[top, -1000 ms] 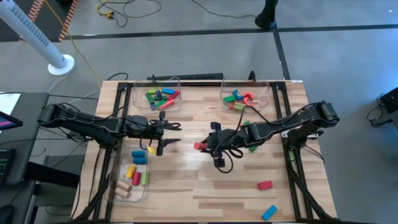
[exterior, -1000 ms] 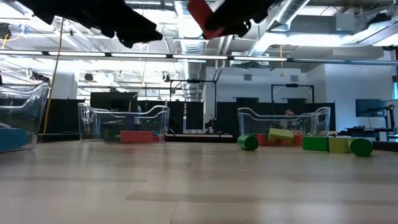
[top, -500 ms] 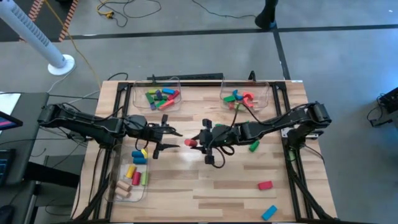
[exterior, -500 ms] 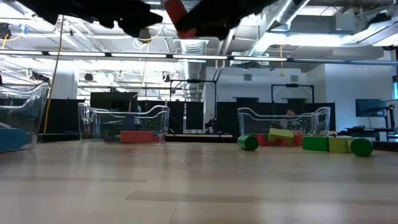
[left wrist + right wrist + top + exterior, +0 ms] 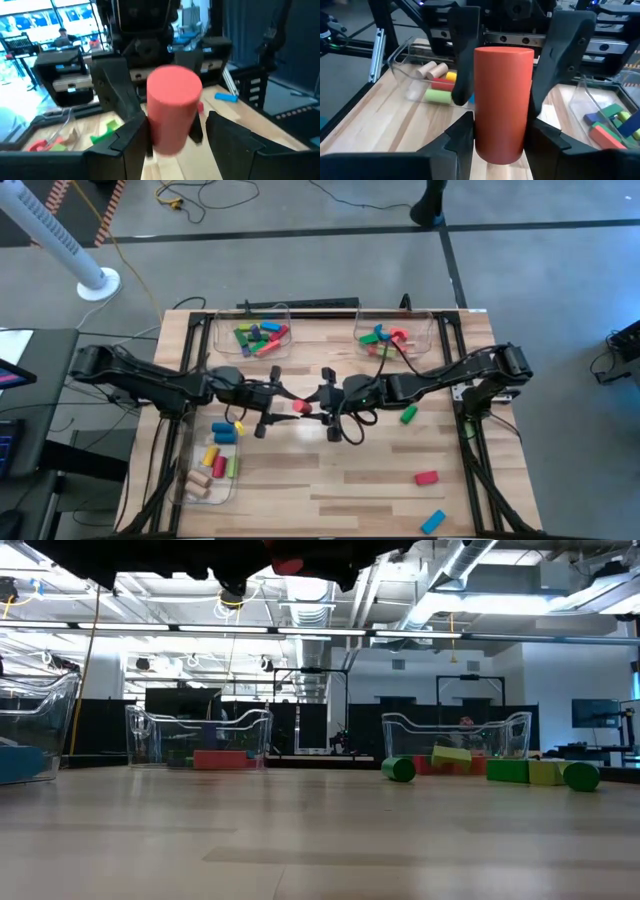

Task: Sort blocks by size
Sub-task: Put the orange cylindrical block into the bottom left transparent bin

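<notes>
Table (image 5: pixel 330 480): pale wood planks, smooth with a slight sheen; it lies well below both sets of fingers, so I judge a dropped block would roll a long way.

Clear bins (image 5: pixel 250 332): thin see-through plastic with rounded rims. Two stand beyond the fingers at the far edge, and a third (image 5: pixel 212 470) sits on the left arm's side holding stubby cylinders. If the hand-over fails, I reckon the block ends up in none of them.

Left gripper (image 5: pixel 281 404): dark, matte, hard fingers. I see them spread either side of the cylinder with gaps showing, not yet pressing it. Risk as I judge it: closing off-centre on a round wall could squirt the block out sideways.

Right gripper (image 5: pixel 318 404): its fingers (image 5: pixel 555 140) are clamped against the cylinder's sides and carry it. If I release before the left fingers seat, it falls.

Red cylinder (image 5: pixel 301 408): smooth painted wood by the look of it, round wall, flat end. It is held in mid-air between the two grippers, which meet nose to nose over the table's middle. In the left wrist view its round wall (image 5: pixel 173 90) faces me between my fingers.

Loose blocks: a green cylinder (image 5: pixel 407 416), a red block (image 5: pixel 426 477) and a blue bar (image 5: pixel 432 521) lie on the right arm's side, well apart from the fingers.
</notes>
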Controlling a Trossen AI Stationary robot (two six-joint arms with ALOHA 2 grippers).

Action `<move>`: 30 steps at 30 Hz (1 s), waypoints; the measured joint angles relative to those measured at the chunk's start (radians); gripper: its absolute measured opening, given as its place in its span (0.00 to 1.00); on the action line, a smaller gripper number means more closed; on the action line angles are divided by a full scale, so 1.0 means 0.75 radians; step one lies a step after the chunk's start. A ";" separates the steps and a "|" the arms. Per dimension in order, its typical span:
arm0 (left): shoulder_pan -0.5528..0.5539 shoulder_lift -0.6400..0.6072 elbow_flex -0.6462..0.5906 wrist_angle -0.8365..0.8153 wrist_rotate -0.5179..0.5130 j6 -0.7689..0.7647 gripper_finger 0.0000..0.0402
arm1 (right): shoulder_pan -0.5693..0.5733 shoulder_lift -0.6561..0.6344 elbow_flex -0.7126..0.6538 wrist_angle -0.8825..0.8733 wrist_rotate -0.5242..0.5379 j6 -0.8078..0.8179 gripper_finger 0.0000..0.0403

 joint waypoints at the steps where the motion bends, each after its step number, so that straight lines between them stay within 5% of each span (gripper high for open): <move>1: 0.000 0.017 0.000 0.035 -0.001 -0.008 0.47 | 0.000 0.000 0.000 -0.002 0.000 0.000 0.42; 16: 0.000 0.047 0.001 0.171 -0.009 -0.008 0.46 | -0.005 0.000 0.000 0.005 0.007 -0.010 0.42; 30: 0.001 0.105 0.001 0.237 -0.016 0.017 0.31 | -0.008 0.000 0.000 0.005 0.005 -0.005 0.42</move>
